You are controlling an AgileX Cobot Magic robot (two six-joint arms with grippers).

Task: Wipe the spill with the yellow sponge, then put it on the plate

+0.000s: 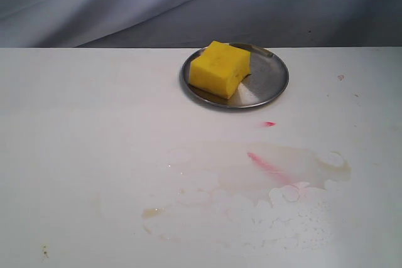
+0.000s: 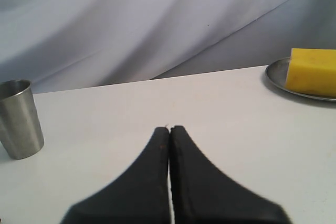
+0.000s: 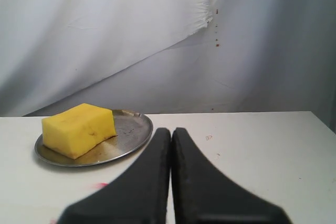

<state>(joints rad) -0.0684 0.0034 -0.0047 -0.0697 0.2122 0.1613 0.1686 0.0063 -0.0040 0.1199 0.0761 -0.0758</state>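
1. Looking across the worktop (image 1: pixel 81 155), I find the sponge (image 1: pixel 220 69) lying on the plate (image 1: pixel 274 83) at the far side, tilted a little, with one edge over the rim.
2. The spill (image 1: pixel 264 183) lies nearer, well apart from the plate. It is a broad thin film with tan edges and beaded patches, and a pink streak (image 1: pixel 267 164) crosses it.
3. My left fingers (image 2: pixel 167 131) are pressed together on nothing, well above bare worktop, with a metal cup (image 2: pixel 20 119) off to one side.
4. My right fingers (image 3: pixel 169 132) are likewise together and hold nothing, pointing forward past the plate's right side from well back.
5. I judge that the put-down is done, since the sponge sits where the task wants it. The spread-out film suggests wiping, yet the liquid is plainly not gone.
6. If another pass is wanted, my right fingers must part, reach to the plate, close on the sponge's sides and carry it down flat onto the wet patch.
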